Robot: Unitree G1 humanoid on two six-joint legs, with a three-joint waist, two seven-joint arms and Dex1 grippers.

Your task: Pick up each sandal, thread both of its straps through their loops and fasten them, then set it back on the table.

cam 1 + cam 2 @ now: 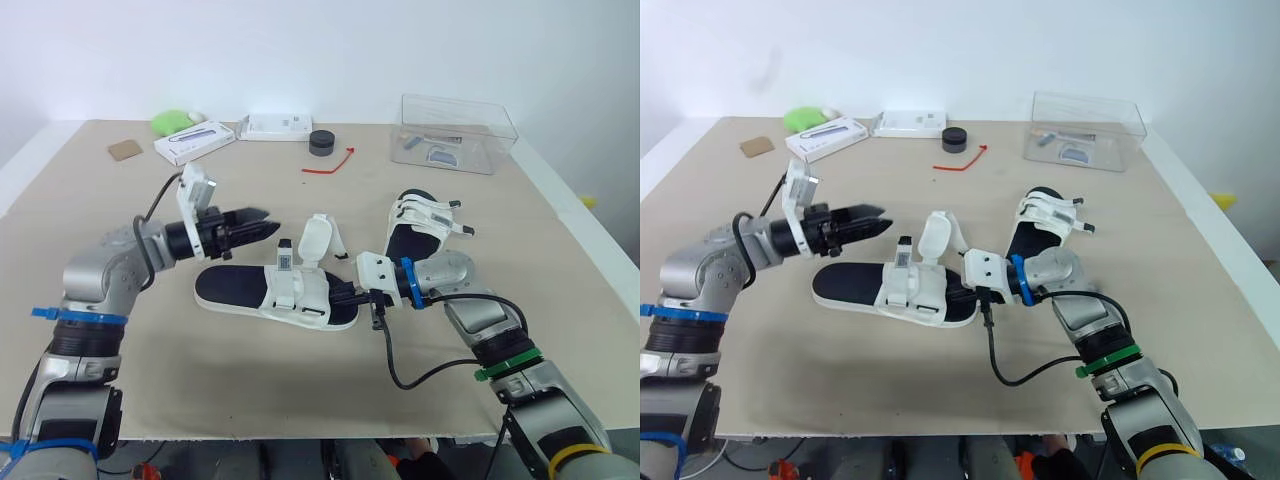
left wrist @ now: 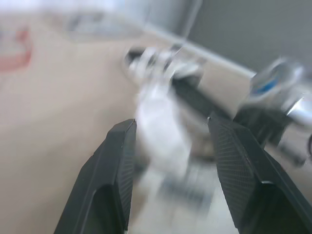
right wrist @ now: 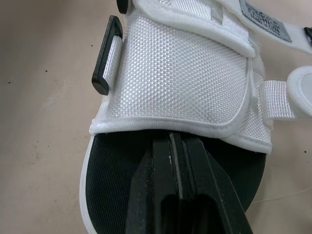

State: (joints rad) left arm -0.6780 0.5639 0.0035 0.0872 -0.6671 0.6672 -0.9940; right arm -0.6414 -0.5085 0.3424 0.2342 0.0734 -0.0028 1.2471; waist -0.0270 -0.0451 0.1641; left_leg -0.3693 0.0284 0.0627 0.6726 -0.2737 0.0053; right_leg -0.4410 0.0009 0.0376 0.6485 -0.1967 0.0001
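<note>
A beige table [image 1: 120, 250] is seen from above, with both robot arms reaching inward over it. A near sandal [image 1: 240, 290], with black sole and white straps, is laid flat at the middle of the table, its length running left to right; a wide strap flap [image 1: 314, 242] is raised upright from its far edge, unfastened; a narrower strap [image 1: 284, 258] bearing a small label is stood up just beside it.

The left gripper [image 1: 268, 224] is held above the table just left of the raised flap, apart from it; its two black fingers [image 2: 119, 165] are spread, nothing is pinched, and a blurred white strap is seen beyond the gap.

The right gripper [image 3: 171, 141] is laid on the sandal's black footbed [image 3: 112, 180] at the right end, its tips pushed up to the edge of the white woven band [image 3: 180, 78]; its fingers are pressed together, with nothing seen between them. A black loop [image 3: 107, 56] is fixed at the side of that band.

A second sandal [image 1: 420, 225] is laid on the table just behind the right arm, white straps across it.

Along the far edge are placed a clear plastic box [image 1: 458, 130], a black round object [image 1: 321, 143], a red cord [image 1: 330, 165], two white boxes [image 1: 195, 142], a green item [image 1: 172, 122] and a brown square [image 1: 125, 150].
</note>
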